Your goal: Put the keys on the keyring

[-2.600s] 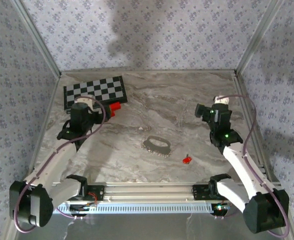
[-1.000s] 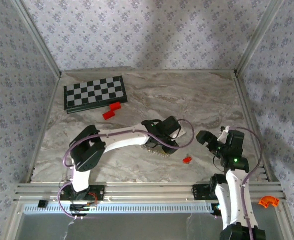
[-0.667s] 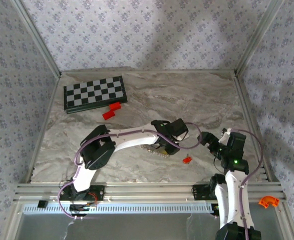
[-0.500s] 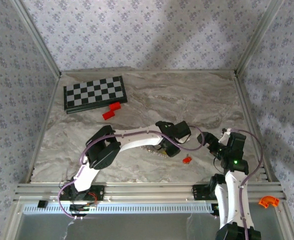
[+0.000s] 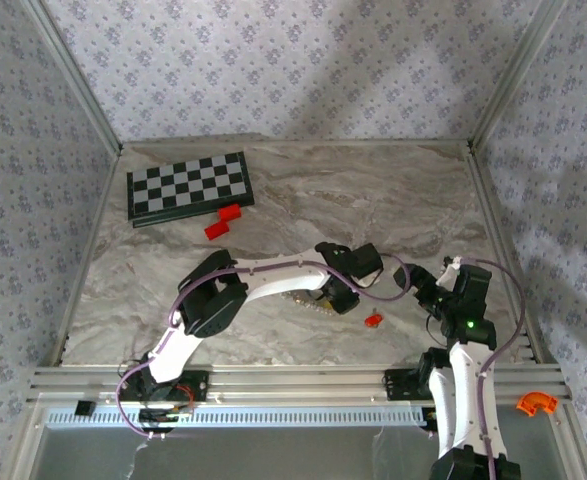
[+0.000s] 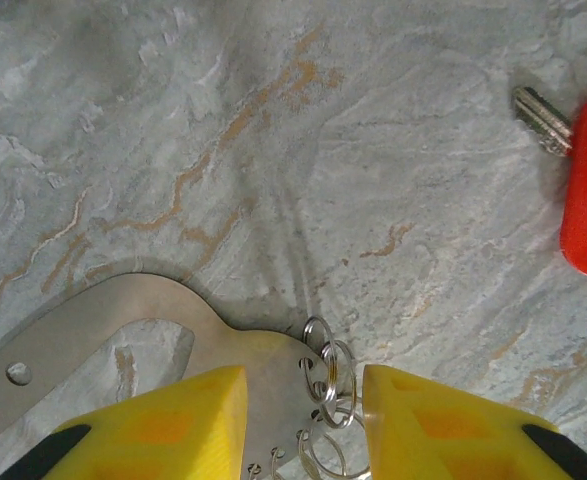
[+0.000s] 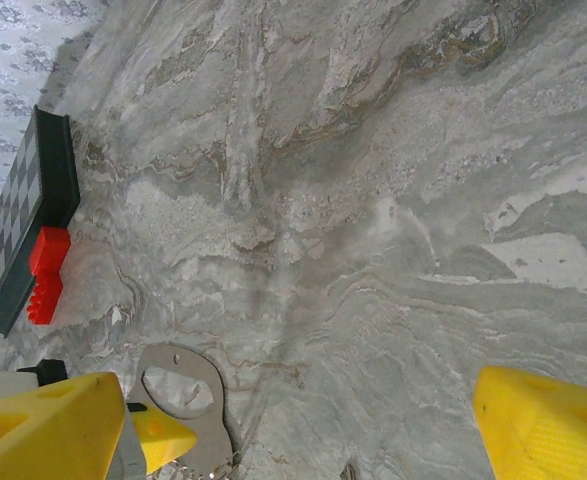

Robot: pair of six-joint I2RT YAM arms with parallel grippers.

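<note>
The keyring (image 5: 308, 300) is a flat silvery metal loop lying mid-table, with several small split rings along its edge. In the left wrist view the keyring (image 6: 83, 320) lies under my left gripper (image 6: 304, 385), whose yellow jaws stand apart astride the ringed edge, a gap showing on the right side. From above, the left gripper (image 5: 340, 296) points down onto the loop's right end. One of the keys (image 5: 373, 320), red-headed, lies just right of it; the key (image 6: 585, 190) is free on the table. My right gripper (image 5: 418, 280) hovers open nearby, its jaws (image 7: 298, 400) wide.
A black-and-white chessboard (image 5: 188, 185) lies at the back left with red blocks (image 5: 223, 220) beside it. An orange piece (image 5: 536, 403) sits off the table at the near right. Metal frame posts and patterned walls bound the marble table (image 5: 393, 200).
My left arm has stretched further right over the keyring and its jaws have narrowed. The right gripper moved lower and toward the front, then held still.
</note>
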